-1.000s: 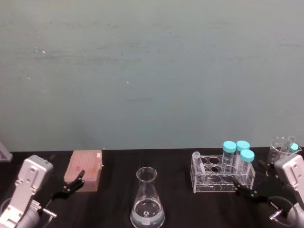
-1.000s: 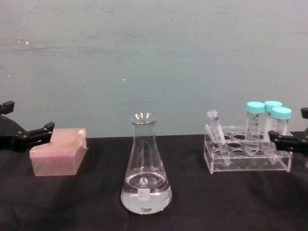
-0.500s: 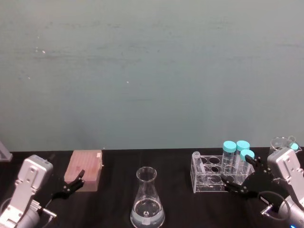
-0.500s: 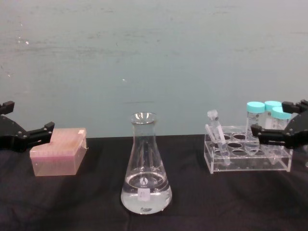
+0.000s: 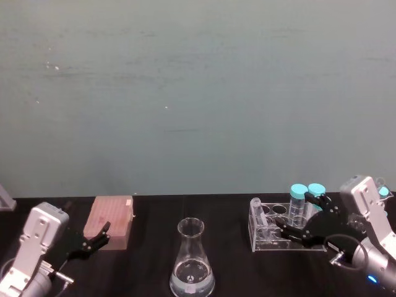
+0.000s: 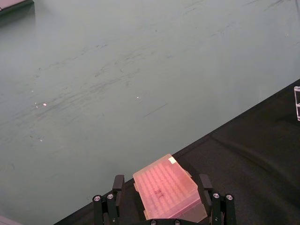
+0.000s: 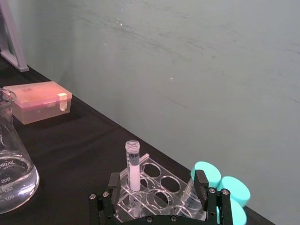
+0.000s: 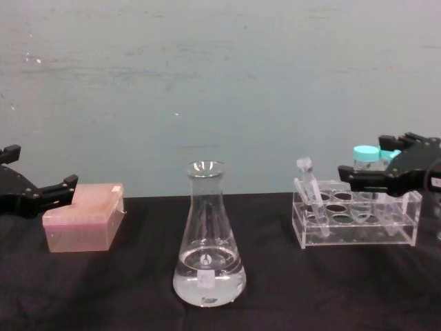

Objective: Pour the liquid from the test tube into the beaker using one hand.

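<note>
Right gripper, spread wide, hung over the rack at 3 o'clock of the beaker, test tube leaning untouched at the rack's 9 o'clock end; left gripper, also wide, sat by the pink box.

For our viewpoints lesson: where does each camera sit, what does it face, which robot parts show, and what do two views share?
Head view: high, looking down; left gripper lower left, right gripper lower right.
Chest view: low, looking across the table; grippers at edges.
Left wrist view: faces the pink box; own open fingers.
Right wrist view: faces the test tube in its rack; own open fingers.
Shared: head and chest show the beaker.
</note>
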